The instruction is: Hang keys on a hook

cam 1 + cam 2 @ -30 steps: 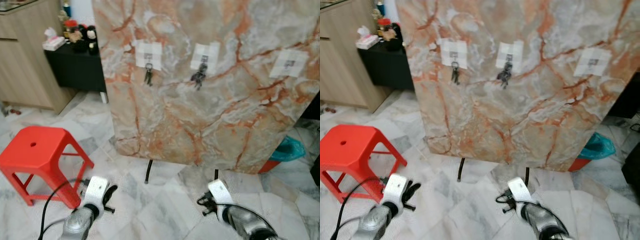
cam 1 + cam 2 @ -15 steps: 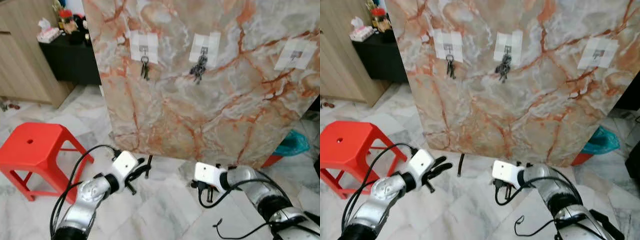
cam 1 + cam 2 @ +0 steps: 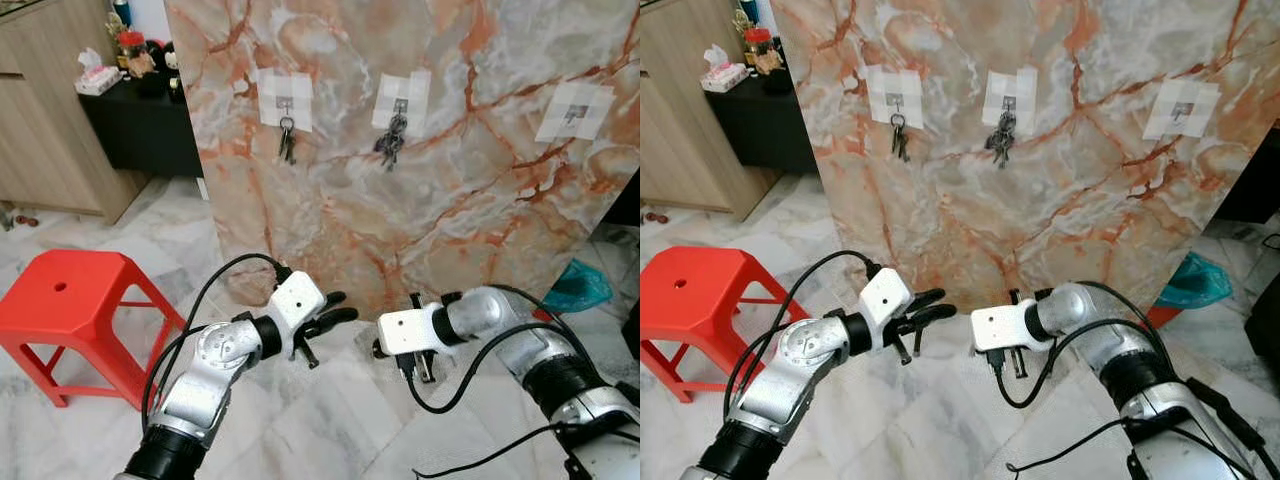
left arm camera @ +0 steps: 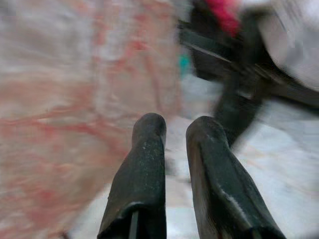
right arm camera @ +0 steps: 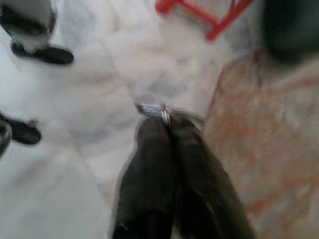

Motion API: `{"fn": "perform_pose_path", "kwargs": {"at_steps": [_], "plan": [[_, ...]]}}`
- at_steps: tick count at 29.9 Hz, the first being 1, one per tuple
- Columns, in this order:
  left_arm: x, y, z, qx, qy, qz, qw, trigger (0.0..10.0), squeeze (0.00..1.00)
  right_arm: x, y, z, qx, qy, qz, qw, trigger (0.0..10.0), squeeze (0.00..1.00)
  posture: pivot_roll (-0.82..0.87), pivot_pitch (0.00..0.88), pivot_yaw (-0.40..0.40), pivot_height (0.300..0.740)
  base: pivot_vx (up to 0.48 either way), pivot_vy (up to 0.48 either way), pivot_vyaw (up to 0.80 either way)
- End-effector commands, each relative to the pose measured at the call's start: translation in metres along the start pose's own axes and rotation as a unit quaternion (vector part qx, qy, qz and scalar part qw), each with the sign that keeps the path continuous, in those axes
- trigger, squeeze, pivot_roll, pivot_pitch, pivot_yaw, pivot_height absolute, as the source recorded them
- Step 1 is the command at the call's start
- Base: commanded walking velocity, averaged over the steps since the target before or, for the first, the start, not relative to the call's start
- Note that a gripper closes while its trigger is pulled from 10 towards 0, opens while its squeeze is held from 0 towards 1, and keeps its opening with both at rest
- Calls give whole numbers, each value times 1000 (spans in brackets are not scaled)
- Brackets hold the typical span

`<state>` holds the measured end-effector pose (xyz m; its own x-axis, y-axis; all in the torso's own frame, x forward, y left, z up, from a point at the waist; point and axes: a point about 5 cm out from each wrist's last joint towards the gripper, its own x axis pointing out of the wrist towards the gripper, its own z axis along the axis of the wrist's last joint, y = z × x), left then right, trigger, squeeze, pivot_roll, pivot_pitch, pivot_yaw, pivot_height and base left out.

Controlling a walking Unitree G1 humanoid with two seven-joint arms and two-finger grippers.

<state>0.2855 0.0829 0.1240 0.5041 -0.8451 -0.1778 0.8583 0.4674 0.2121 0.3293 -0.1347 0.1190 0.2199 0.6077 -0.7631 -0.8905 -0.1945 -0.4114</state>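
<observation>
A small silvery key ring [image 5: 155, 110] sits pinched at the tips of the right gripper [image 3: 418, 362], whose two black fingers are pressed together on it; the wrist view is blurred, so no more of the keys can be made out. This gripper hangs low in front of the marble board [image 3: 450, 200], near the board's lower edge and above the pale marble floor [image 3: 330, 420].

High on the marble board are three white patches, each with a small hook. The left hook [image 3: 285, 104] carries a small bunch of keys [image 3: 287, 142], the middle hook [image 3: 400, 104] carries a darker, fuller bunch [image 3: 388, 146], and the right hook [image 3: 573, 112] is bare.

The left gripper [image 3: 335, 310] is raised beside the right one, also low before the board, pointing toward the right gripper with a gap between the two. Its fingers [image 4: 144, 169] stand slightly apart with nothing between them.

To the left of the board, on the floor, stands a red plastic stool [image 3: 70, 310]. Behind it, left of the board's upper part, are a wooden cabinet [image 3: 50, 120] and a low black table [image 3: 140, 120] with small items on top. At the board's lower right corner a teal object [image 3: 580, 285] lies on the floor.
</observation>
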Motion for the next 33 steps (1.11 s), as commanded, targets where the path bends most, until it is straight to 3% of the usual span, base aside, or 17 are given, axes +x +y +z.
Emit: {"fn": "perform_pose_path", "kwargs": {"at_steps": [1,7,12,14,17,21,23,25,27,33], "plan": [[-1,-7,2,-10,1,-37,999,10000,0,-10,-11,12,-42,-9,-6,999,10000,0,5,44,-48,740,0,0,0],[-11,-11,-8,6,43,-75,996,10000,0,-18,-10,14,-78,8,24,997,10000,0,3,35,-45,740,0,0,0],[-15,-9,-7,12,47,-49,998,10000,0,-17,-19,2,-15,42,-22,999,10000,0,1,28,-46,740,0,0,0],[-17,-11,-8,22,55,-38,998,10000,0,-12,-23,8,14,15,-54,998,10000,0,1,24,-45,740,0,0,0],[-17,-15,-9,13,51,-37,998,10000,0,-7,-23,17,25,-10,-61,998,10000,0,5,20,-45,740,0,0,0],[-16,-17,-10,27,57,-32,997,10000,0,-5,-25,17,38,1,-75,996,10000,0,1,16,-45,740,0,0,0],[-12,-14,-6,36,49,5,998,10000,0,-4,-38,19,82,1,-128,988,10000,0,-1,10,-44,740,0,0,0],[-12,-14,-6,36,46,8,998,10000,0,-4,-40,20,92,-3,-137,986,10000,0,-1,10,-44,740,0,0,0],[-10,-12,-3,53,43,44,997,10000,0,-4,-42,26,117,-17,-139,983,10000,0,0,7,-46,740,0,0,0],[-6,-6,-5,94,59,117,987,10000,0,-3,-43,32,132,-32,-139,981,10000,0,-2,8,-48,740,0,0,0]]}}
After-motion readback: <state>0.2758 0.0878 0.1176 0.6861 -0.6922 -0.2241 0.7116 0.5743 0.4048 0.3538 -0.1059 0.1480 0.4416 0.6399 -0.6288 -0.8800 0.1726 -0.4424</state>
